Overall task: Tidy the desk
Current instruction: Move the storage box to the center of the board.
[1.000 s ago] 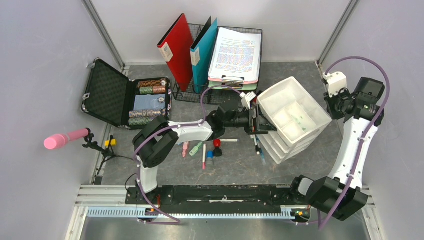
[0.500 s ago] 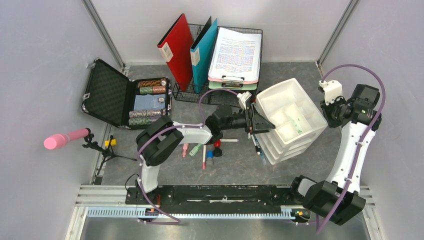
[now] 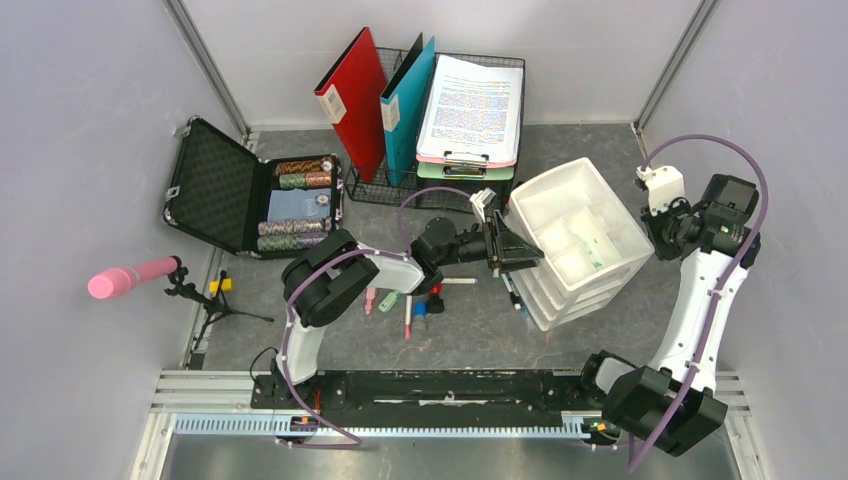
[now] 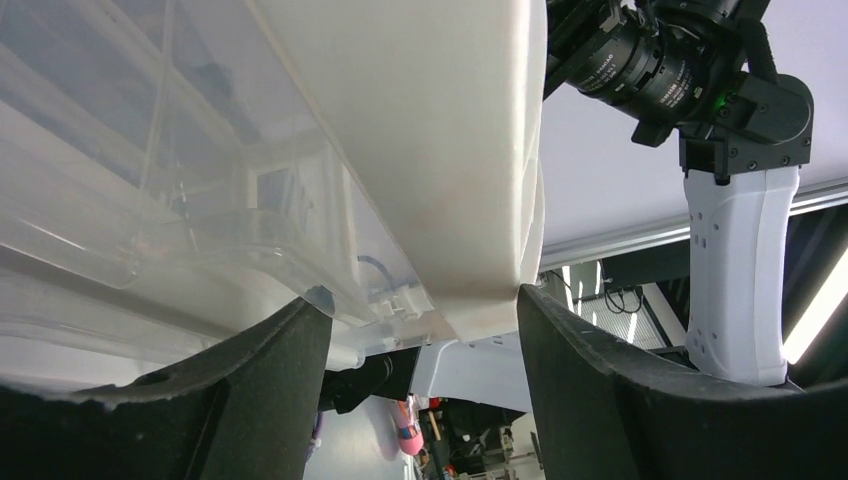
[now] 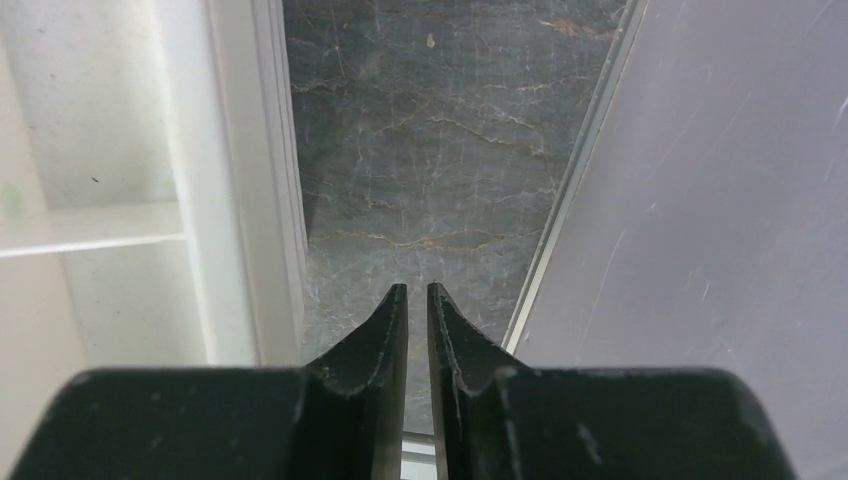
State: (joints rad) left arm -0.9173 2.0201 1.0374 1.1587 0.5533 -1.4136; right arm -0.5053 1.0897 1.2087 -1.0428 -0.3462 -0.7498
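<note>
The tabletop (image 3: 470, 335) fills the floor of the pale-walled enclosure, and a rail (image 3: 450, 388) is fixed along its 6 o'clock edge. At 9 o'clock, beside the left wall, a pink mic (image 3: 128, 279) is carried on a small tripod (image 3: 205, 300). Towards 10 o'clock an open case (image 3: 215, 185) is laid flat with its lid thrown out to 9 o'clock, and rows of chips (image 3: 300, 175) are packed in its tray. At 12 o'clock a wire rack (image 3: 365, 190) is set by the far wall. A red folder (image 3: 350, 100) and a teal folder (image 3: 405, 100) are stood in it, and a clipboard (image 3: 470, 110) with a printed sheet is leaned at their 3 o'clock side. Near the centre, pens (image 3: 410, 300) are scattered on the tabletop beneath the left forearm.

The left end effector (image 4: 418, 300) is set at the 9 o'clock corner of the drawer unit (image 3: 570, 295). Its fingers (image 4: 600, 400) are spread wide, one on each side of the white corner, and whether the plastic is pinched cannot be told. The unit is placed askew at 3 o'clock of centre, with clear drawers stacked under a partitioned top tray.

The right end effector (image 5: 417, 290) is hung over the bare strip between the unit and the right wall. Its fingers are closed to a thin slit and nothing is held.
</note>
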